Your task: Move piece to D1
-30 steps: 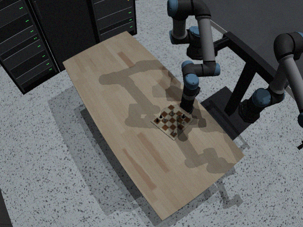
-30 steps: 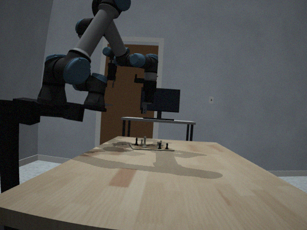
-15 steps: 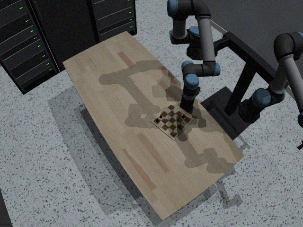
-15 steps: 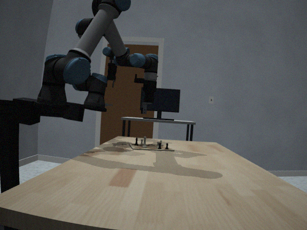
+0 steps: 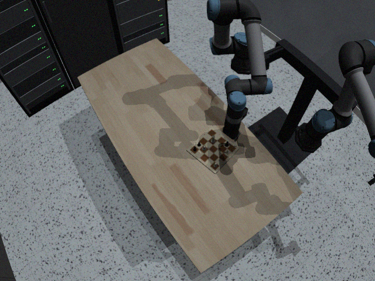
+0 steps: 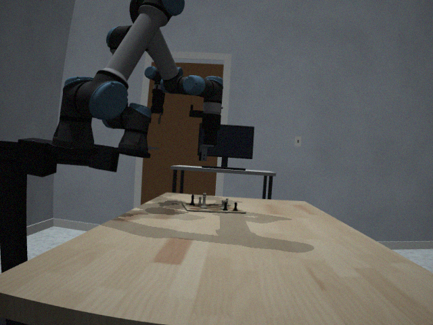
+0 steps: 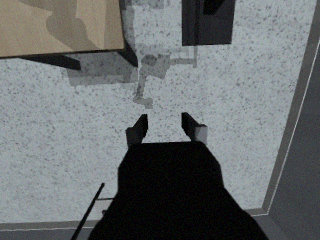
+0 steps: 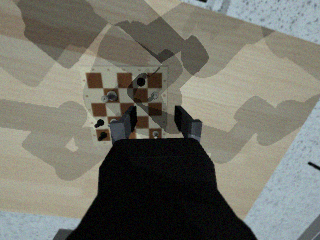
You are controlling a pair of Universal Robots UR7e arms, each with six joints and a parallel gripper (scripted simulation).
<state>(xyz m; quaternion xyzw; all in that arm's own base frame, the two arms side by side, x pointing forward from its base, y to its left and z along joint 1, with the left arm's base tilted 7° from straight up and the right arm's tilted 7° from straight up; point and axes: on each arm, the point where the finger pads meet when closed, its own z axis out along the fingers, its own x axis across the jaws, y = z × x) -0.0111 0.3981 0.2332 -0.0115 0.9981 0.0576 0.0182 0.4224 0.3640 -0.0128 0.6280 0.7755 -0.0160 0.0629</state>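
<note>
Dim room, speckled floor (image 5: 45, 181) (image 7: 50, 150), dark server racks (image 5: 27, 42) off one end of the wooden table (image 5: 127, 127) (image 6: 139, 279) (image 7: 30, 30) (image 8: 50, 190). Landmark: the chessboard (image 5: 213, 157) (image 6: 195, 210) (image 8: 98, 109), partly under arm shadows.

Seven pieces made out on the board, dark and light; those seen clearly from the side stand upright. Edge lettering too small to read, so the piece on D2 can't be singled out; presumably it is one of these seven. D1 can't be picked out either.

Right gripper (image 5: 235, 138) (image 6: 203, 154) (image 8: 155, 114) hangs high above the board's near-stand side, fingers spread, nothing between them. Left gripper (image 5: 371, 181) (image 6: 160, 118) (image 7: 164, 120) well apart from board and table, over the floor, also spread and bare.

Progress: no piece lifted. Judged to be before the pick, the transfer probably all to do. Left: line up over D2, descend, grip, carry to D1, set upright fully inside, let go, back off without brushing neighbours.
</note>
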